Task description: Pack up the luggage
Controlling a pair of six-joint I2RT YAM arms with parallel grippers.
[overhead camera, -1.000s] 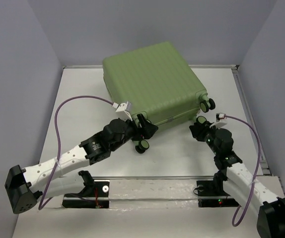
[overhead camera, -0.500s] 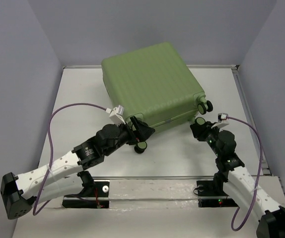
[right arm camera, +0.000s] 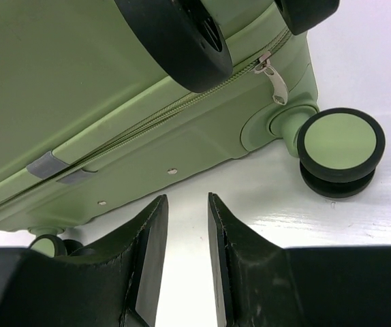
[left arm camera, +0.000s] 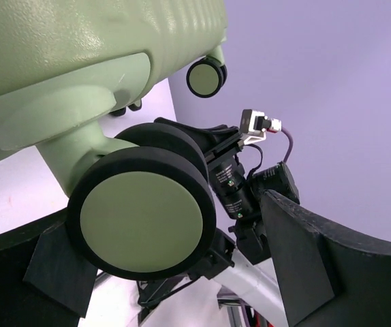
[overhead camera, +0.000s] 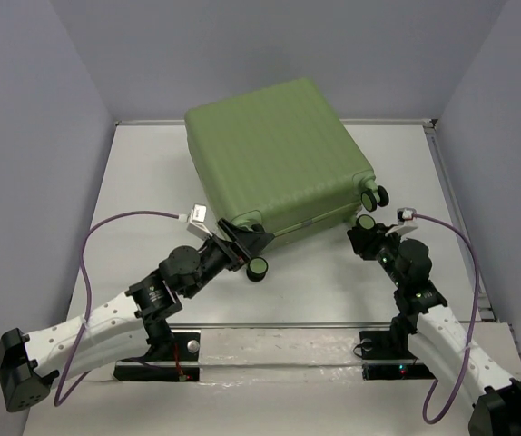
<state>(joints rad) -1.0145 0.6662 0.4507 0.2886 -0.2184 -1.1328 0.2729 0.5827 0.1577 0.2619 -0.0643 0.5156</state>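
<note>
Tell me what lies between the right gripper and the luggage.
Only a bare strip of white table, seen in the right wrist view; the right gripper sits just short of the luggage.

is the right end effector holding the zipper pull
No, the right end effector is empty, and the zipper pull hangs well apart from it on the closed luggage.
</note>
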